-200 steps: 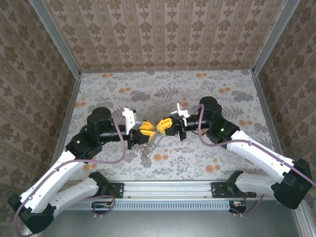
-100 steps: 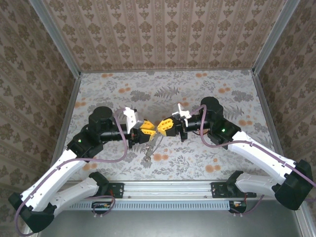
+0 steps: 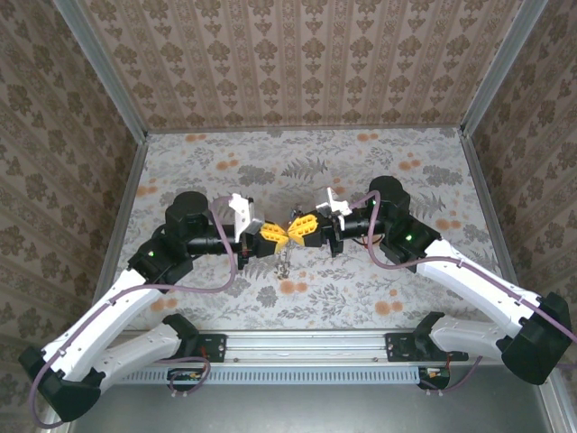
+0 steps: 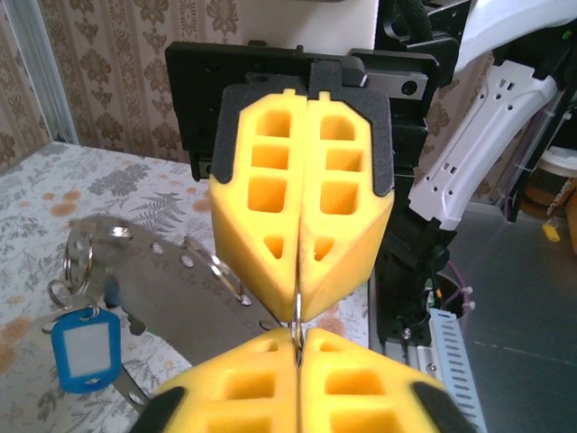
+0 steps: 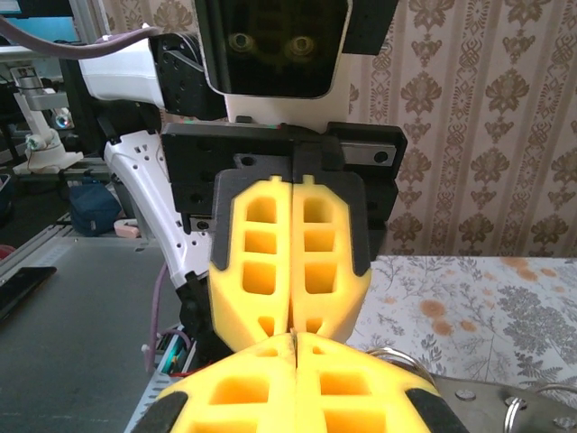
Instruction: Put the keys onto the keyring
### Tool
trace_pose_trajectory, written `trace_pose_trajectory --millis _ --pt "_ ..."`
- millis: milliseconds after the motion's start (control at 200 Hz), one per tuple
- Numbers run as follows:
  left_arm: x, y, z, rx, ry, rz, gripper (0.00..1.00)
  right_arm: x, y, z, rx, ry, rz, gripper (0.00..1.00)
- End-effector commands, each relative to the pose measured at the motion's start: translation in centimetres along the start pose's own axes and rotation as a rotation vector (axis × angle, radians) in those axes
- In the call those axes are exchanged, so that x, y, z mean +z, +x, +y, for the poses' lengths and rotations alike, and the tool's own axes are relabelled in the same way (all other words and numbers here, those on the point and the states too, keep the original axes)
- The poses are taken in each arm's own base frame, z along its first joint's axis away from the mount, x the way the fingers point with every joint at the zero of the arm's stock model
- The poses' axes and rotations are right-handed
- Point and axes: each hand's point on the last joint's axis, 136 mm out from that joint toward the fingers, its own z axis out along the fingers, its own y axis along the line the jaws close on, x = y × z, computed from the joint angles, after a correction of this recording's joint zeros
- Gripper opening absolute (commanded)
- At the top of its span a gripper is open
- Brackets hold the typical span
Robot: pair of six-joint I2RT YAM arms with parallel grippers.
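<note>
Over the middle of the table my left gripper (image 3: 280, 237) and right gripper (image 3: 295, 231) meet tip to tip. In the left wrist view a thin metal keyring (image 4: 297, 309) runs edge-on between my left gripper (image 4: 297, 336) tips and the right arm's yellow fingers (image 4: 270, 225); both pairs are shut on it. A grey strap (image 4: 171, 289) with holes hangs off to the left, ending in small rings (image 4: 77, 262) and a blue plastic tag (image 4: 84, 347). I cannot make out the keys. The right gripper (image 5: 294, 339) shows the same pinch, with the strap (image 5: 505, 403) to its right.
The strap (image 3: 283, 262) dangles below the joined grippers above the floral table cover (image 3: 361, 171). Patterned walls and metal corner posts (image 3: 99, 68) enclose the table on three sides. A metal rail (image 3: 306, 343) runs along the near edge between the arm bases.
My left gripper has closed onto the ring. Both grippers have shifted slightly right, and the strap now hangs straight down instead of slanting.
</note>
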Motion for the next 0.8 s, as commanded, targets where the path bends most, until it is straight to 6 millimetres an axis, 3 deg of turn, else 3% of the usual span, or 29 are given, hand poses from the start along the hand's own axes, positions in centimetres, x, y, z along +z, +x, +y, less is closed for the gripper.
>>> trace_pose_trajectory --millis 0,160,315,420,795 --pt "0.2 -0.5 0.0 0.029 0.011 -0.03 0.0 -0.1 -1.7 1.5 -0.054 -0.053 -0.048 0.0" --pt "-0.5 -0.6 0.3 0.068 -0.046 -0.029 0.0 -0.4 -1.1 1.4 -0.034 -0.025 -0.031 0.0" --pt "-1.2 -0.3 0.6 0.125 -0.103 -0.007 0.0 -1.1 -0.3 1.2 -0.012 0.038 -0.011 0.21" --pt "-1.3 0.1 0.8 0.167 -0.121 0.017 0.0 -1.7 0.2 0.8 0.004 0.104 0.001 0.27" --pt "-0.8 0.9 -0.5 0.269 -0.094 0.071 0.0 -3.2 2.2 1.1 0.032 0.186 0.099 0.28"
